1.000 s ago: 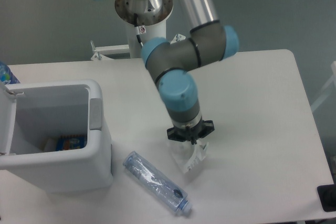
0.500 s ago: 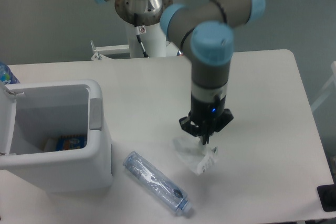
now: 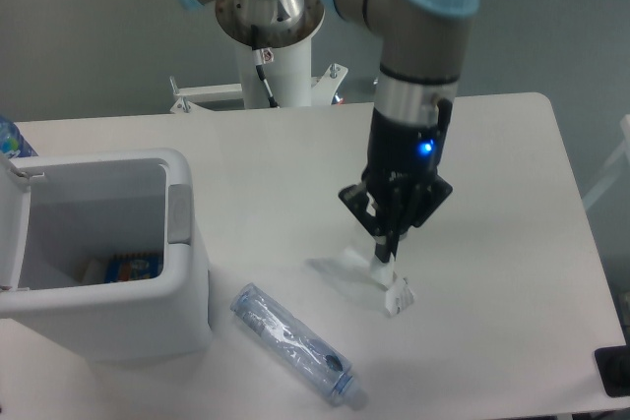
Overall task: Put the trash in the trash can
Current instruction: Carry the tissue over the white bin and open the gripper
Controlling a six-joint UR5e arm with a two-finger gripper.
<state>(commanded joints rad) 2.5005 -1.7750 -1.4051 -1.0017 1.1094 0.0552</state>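
Wrapper (image 3: 379,280) pinched at its top edge in my gripper (image 3: 387,255), fingers pressed together on it. It hangs below the fingertips, and its lower corner is well clear of the table (image 3: 512,194). I read this as the lift step, done so the thing can be carried sideways without dragging.

Grip is on one edge only, so the rest dangles loose; my guess is it'll swing when I move, maybe slip, since crumpled sheet gives little to bite on.

Trash can (image 3: 108,272) sits at the left of the table, well apart from the gripper, lid (image 3: 10,233) swung back and mouth open upward, so a drop from above should work. Something coloured already lies at the bottom, too small to name.

Bottle (image 3: 292,344) lies flat on the table between bin and wrapper, near the front edge, cap end pointing right, untouched. That's the second piece, so I'd put the task under halfway: nothing of the two is in the bin yet
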